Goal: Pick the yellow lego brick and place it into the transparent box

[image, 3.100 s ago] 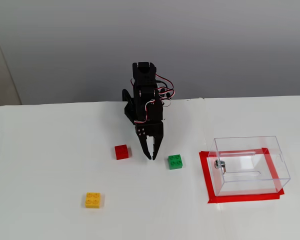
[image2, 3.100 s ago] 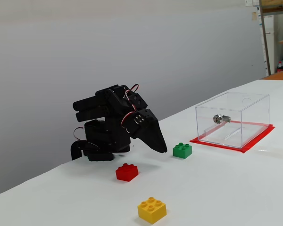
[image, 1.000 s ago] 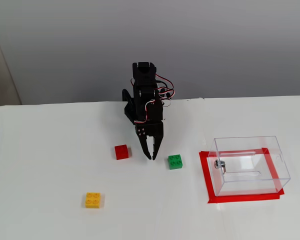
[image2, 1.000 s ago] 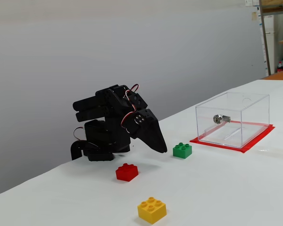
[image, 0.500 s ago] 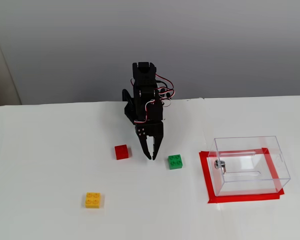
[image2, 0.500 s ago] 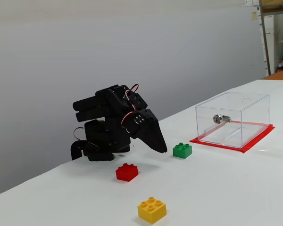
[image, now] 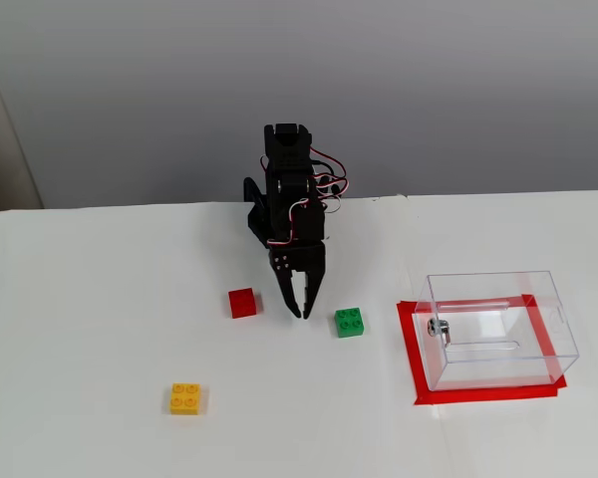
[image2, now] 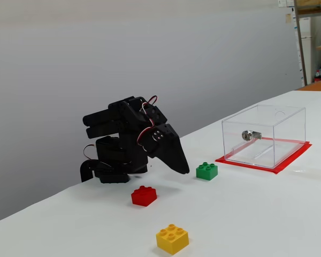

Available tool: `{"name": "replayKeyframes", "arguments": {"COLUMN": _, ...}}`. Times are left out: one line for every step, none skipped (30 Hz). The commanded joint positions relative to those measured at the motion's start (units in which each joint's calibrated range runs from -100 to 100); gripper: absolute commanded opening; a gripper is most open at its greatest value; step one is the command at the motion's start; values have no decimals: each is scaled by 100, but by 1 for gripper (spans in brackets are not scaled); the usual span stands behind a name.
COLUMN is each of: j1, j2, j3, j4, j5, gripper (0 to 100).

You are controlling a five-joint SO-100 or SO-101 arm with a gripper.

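**Pincer folded low, yellow brick untouched**

The black pincer (image: 301,311) hangs tip-down between the small red plastic brick (image: 243,303) and the small green studded brick (image: 350,323), its fingers nearly together with only a thin gap, and nothing held. The arm sits folded low over its base, which reads as a rest pose, so the pick looks not yet begun.

The small square yellow plastic lego brick (image: 186,398) lies alone on the white bench (image: 80,329), studs up, well apart from the pincer and on the near left in the higher fixed view. The clear rectangular plastic box (image: 493,329) stands on the right within a red taped outline (image: 411,349), probably there to mark its spot. It holds no brick.

The lower fixed view (image2: 184,170) shows the pincer side-on, so its gap is hidden there. Whether the box carries a lid is hard to tell through the clear walls; a small metal fitting (image2: 247,135) sits on one side.
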Motion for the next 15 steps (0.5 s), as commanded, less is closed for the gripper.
{"name": "replayKeyframes", "arguments": {"j1": 14, "j2": -68, "j3": 64, "j4": -75, "j5": -9, "gripper": 2}}
{"name": "replayKeyframes", "arguments": {"j1": 44, "j2": -68, "j3": 64, "j4": -75, "j5": -9, "gripper": 2}}
{"name": "replayKeyframes", "arguments": {"j1": 36, "j2": -68, "j3": 64, "j4": -75, "j5": 11, "gripper": 2}}
{"name": "replayKeyframes", "arguments": {"j1": 7, "j2": -68, "j3": 64, "j4": -75, "j5": 27, "gripper": 2}}
{"name": "replayKeyframes", "arguments": {"j1": 7, "j2": -68, "j3": 55, "j4": -84, "j5": 27, "gripper": 2}}
{"name": "replayKeyframes", "arguments": {"j1": -1, "j2": -68, "j3": 55, "j4": -84, "j5": 27, "gripper": 2}}
{"name": "replayKeyframes", "arguments": {"j1": -1, "j2": -68, "j3": 55, "j4": -84, "j5": 27, "gripper": 2}}
{"name": "replayKeyframes", "arguments": {"j1": -8, "j2": -59, "j3": 46, "j4": -84, "j5": 22, "gripper": 2}}
{"name": "replayKeyframes", "arguments": {"j1": -8, "j2": -59, "j3": 28, "j4": -66, "j5": -4, "gripper": 2}}
{"name": "replayKeyframes", "arguments": {"j1": -8, "j2": -59, "j3": 9, "j4": -40, "j5": -9, "gripper": 2}}
{"name": "replayKeyframes", "arguments": {"j1": -8, "j2": -42, "j3": -81, "j4": -5, "j5": -9, "gripper": 2}}
{"name": "replayKeyframes", "arguments": {"j1": -8, "j2": -8, "j3": -162, "j4": 3, "j5": -9, "gripper": 2}}
{"name": "replayKeyframes", "arguments": {"j1": -8, "j2": -8, "j3": -262, "j4": 3, "j5": -9, "gripper": 2}}
{"name": "replayKeyframes", "arguments": {"j1": -1, "j2": -8, "j3": -370, "j4": 3, "j5": -9, "gripper": 2}}
{"name": "replayKeyframes", "arguments": {"j1": 14, "j2": 0, "j3": -488, "j4": 3, "j5": -9, "gripper": 2}}
